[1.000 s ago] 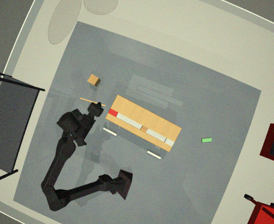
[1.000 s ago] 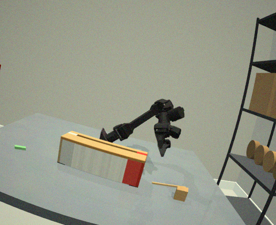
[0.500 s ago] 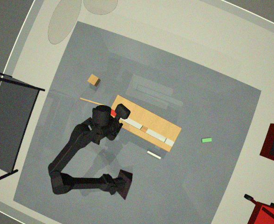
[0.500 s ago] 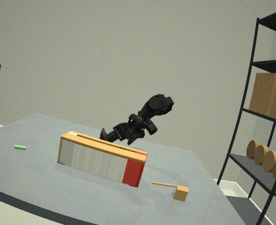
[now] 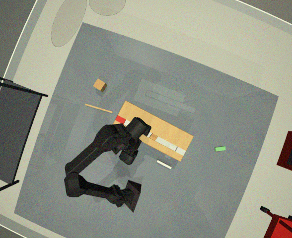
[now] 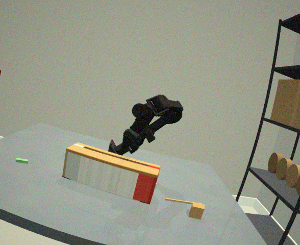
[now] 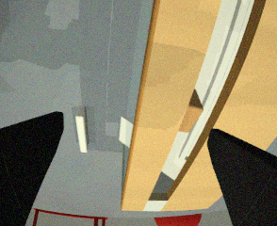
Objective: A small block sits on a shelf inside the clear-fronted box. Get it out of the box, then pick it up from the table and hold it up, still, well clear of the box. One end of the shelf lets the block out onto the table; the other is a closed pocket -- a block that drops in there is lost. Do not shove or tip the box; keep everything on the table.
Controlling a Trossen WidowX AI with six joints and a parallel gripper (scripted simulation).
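The wooden box (image 5: 161, 123) (image 6: 113, 159) (image 7: 169, 85) stands on the table, with a long slot in its top. A red section (image 5: 120, 119) (image 6: 145, 187) marks one end; the other end is pale. The small orange-brown block (image 5: 153, 136) (image 7: 190, 119) shows through the slot, inside the box, between the middle and the pale end. It is hidden in the exterior view. My gripper (image 7: 138, 130) is open and empty, above the box, with its fingers apart across the near top strip and slot in the wrist view. The arm hides the fingers in the top view.
A thin wooden stick (image 5: 98, 108) (image 6: 179, 200) and a wooden cube (image 5: 99, 84) (image 6: 197, 210) lie beyond the red end. A green block (image 5: 220, 148) (image 6: 21, 160) lies beyond the pale end. A white bar (image 5: 164, 164) (image 7: 81, 133) lies along the arm's side of the box.
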